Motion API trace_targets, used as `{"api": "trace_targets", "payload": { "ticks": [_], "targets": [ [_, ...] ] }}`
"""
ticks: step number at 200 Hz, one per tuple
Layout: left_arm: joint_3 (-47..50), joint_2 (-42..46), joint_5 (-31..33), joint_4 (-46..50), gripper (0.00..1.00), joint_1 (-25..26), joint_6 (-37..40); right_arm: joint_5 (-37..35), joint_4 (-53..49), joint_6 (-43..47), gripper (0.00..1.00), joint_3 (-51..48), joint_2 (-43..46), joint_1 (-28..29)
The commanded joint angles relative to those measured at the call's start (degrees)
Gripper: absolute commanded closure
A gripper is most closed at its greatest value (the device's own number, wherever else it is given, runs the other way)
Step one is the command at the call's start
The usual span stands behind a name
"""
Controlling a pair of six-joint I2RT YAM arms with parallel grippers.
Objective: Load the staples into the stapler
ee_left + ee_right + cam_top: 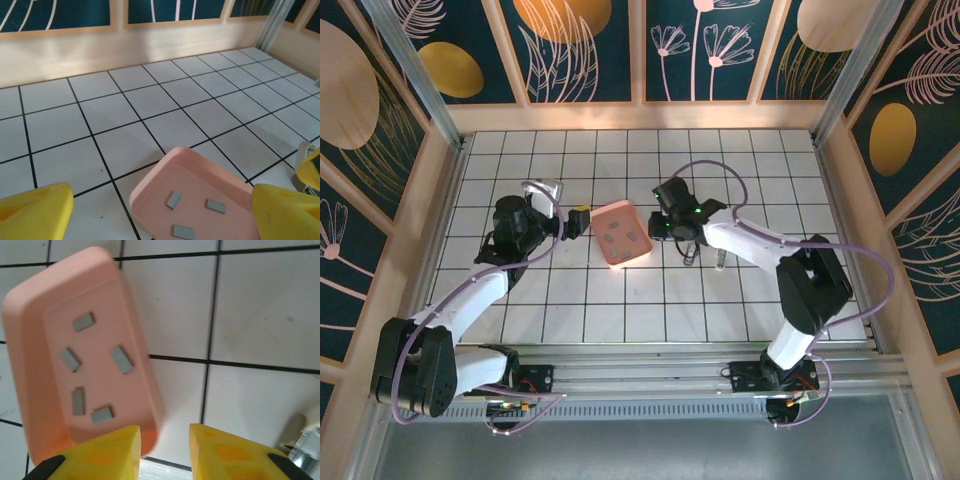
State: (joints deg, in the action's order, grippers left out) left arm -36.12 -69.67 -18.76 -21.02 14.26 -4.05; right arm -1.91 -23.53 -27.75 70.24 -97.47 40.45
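Several staples (121, 359), small grey strips, lie loose inside the pink tray (623, 233); three of the staples (215, 205) appear in the left wrist view. My left gripper (161, 191) is wide open at the tray's left side, its yellow fingers (35, 212) straddling the near part of the tray (150, 190) without touching it. My right gripper (165, 432) hovers at the right edge of the tray (30, 300), jaws a narrow gap apart with bare tile between them. The stapler (719, 262) lies on the tiles right of the tray; the stapler (306, 442) is at the lower right of the right wrist view.
White tiled table (620, 310) with wooden walls on three sides. The left gripper (582, 220) and the right gripper (662, 233) flank the tray closely. Open tiles stretch behind and in front of the tray.
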Motion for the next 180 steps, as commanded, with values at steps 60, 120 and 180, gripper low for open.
{"api": "trace_targets", "payload": {
  "ticks": [60,120,180],
  "targets": [
    [-5.2,-3.9,16.2,7.6,0.06,0.2,-8.9,-1.8,-5.7,5.9,0.69,15.5,-14.4,5.9],
    [-5.9,-4.7,18.3,8.8,0.05,0.2,-9.8,-6.4,-11.0,8.8,0.67,23.0,-23.1,6.3],
    [-6.4,-5.8,18.1,9.5,0.04,0.2,-9.4,-9.9,-13.6,10.9,0.62,27.6,-28.4,6.7]
  ]
}}
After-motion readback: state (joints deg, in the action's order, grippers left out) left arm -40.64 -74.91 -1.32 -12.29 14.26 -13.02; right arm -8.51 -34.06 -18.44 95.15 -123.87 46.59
